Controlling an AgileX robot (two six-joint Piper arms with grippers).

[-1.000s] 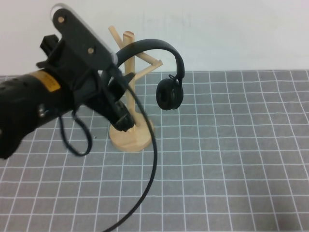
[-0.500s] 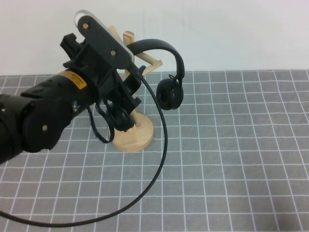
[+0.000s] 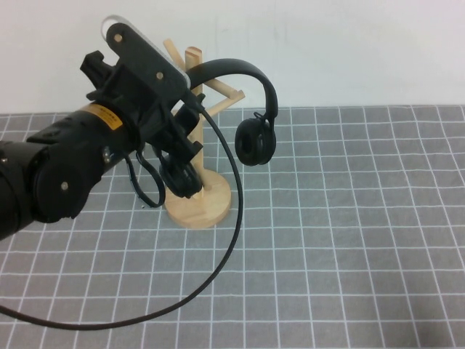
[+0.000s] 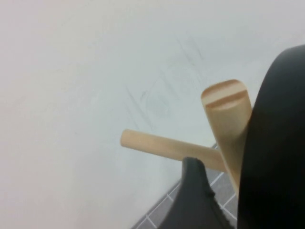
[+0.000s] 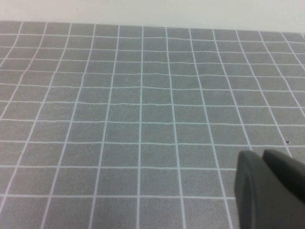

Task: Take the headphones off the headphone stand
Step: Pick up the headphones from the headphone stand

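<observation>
The grey gridded table [image 3: 349, 240] carries the headphone stand [image 3: 197, 207], its disc base left of centre near the back wall. The left pincer [image 3: 182, 171] hangs high up by the post, on the side of the headphones' [image 3: 251, 109] hidden left cup; whether it grips anything I cannot tell. The headband arches over the top pegs, the right cup dangling free. The right pincer [image 5: 269, 186] sits apart over bare table, seemingly closed. Risk, as I judge it: pulling sideways rather than up could snag the band on a peg and topple the stand.
</observation>
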